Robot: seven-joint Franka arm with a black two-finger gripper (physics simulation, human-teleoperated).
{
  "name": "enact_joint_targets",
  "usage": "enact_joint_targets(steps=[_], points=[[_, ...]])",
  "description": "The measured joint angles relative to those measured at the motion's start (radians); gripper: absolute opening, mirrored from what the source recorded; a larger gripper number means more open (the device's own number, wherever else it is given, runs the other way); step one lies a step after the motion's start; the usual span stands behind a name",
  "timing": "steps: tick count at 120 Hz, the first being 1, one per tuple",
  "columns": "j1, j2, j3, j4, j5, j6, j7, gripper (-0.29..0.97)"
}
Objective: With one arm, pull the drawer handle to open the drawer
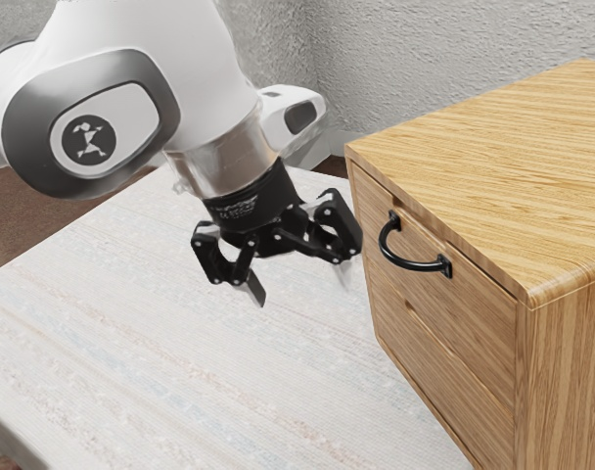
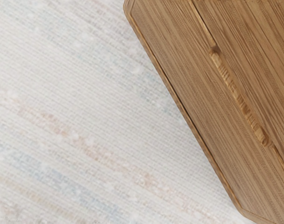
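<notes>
A pale, whitewashed wooden tabletop (image 1: 131,333) is noted in the foreground. Over its middle, the black two-finger gripper (image 1: 302,272) is held well above the surface, its fingers spread wide with nothing between them. Just beyond it, toward the exterior view's right, the black curved metal drawer handle (image 1: 412,264) is found on the top drawer front, apart from the fingers. The handle is carried by a light oak cabinet (image 1: 493,166), which is set along the tabletop's right edge in the exterior view.
</notes>
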Motion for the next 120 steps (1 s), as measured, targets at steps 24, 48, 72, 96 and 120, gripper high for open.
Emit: enact_joint_targets(steps=[24,48,72,96,120], points=[[-0.001,0.001,-0.004,-0.03,-0.021,0.113,-0.198,0.68],[0.004,0.012,-0.005,-0.047,-0.026,0.202,-0.341,0.68],[0.006,0.032,-0.005,-0.058,-0.029,0.272,-0.443,0.68],[0.007,0.041,-0.005,-0.074,-0.036,0.314,-0.517,0.68],[0.007,0.067,-0.005,-0.074,-0.038,0.349,-0.57,0.68]])
